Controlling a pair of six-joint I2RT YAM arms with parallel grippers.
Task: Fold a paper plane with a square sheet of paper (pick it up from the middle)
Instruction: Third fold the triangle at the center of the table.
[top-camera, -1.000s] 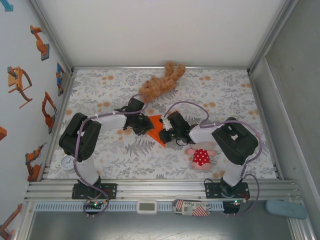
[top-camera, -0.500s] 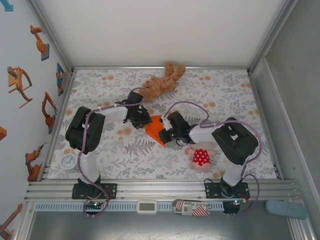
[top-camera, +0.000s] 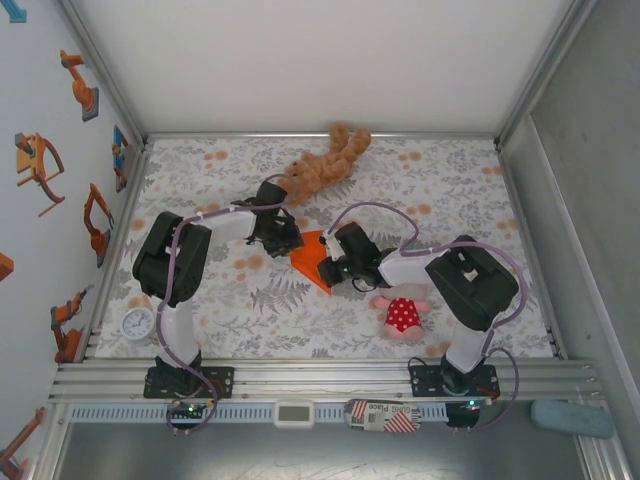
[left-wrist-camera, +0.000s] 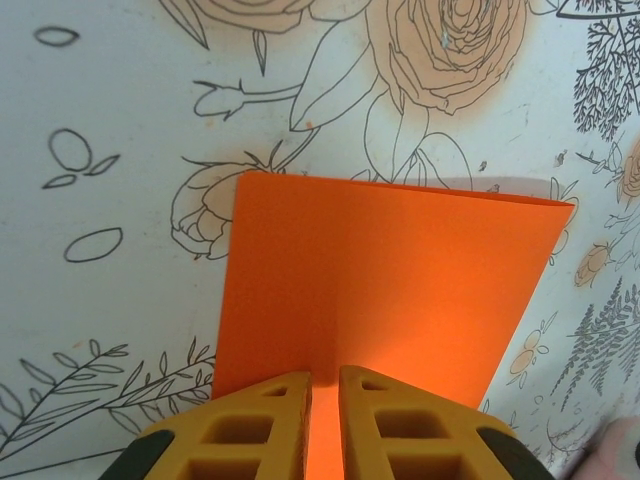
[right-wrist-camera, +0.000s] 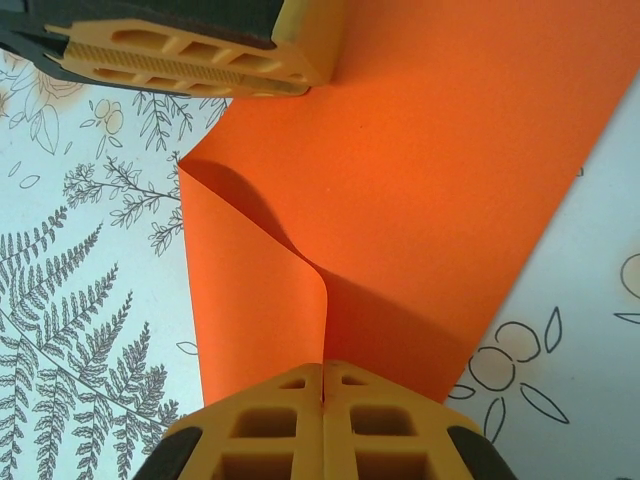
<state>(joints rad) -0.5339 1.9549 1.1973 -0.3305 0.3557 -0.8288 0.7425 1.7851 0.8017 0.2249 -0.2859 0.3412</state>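
Orange paper (top-camera: 310, 258) lies in the middle of the table (top-camera: 450, 190), between the two grippers and partly folded. In the right wrist view one flap curls up off the sheet in a soft roll, not yet a crease. The right gripper (right-wrist-camera: 322, 425) has its jaws fully together on the near end of that roll, pinching the paper where the flap turns over. The left gripper (left-wrist-camera: 325, 425) sits at the opposite edge, its fingers drawn to a thin slit with orange showing through. Whether it pinches the paper or only presses it down cannot be told.

The step in hand looks like laying a fold. To do it well, the right gripper should probably carry the flap low and straight across so the edges meet squarely, then press along the roll from the pinch outward to sharpen it. The left side needs to pin the sheet so it does not slide. Pulling upward risks skewing or tearing such thin paper. The bear (top-camera: 325, 165) and the doll (top-camera: 402, 312) lie near, apart from the paper.
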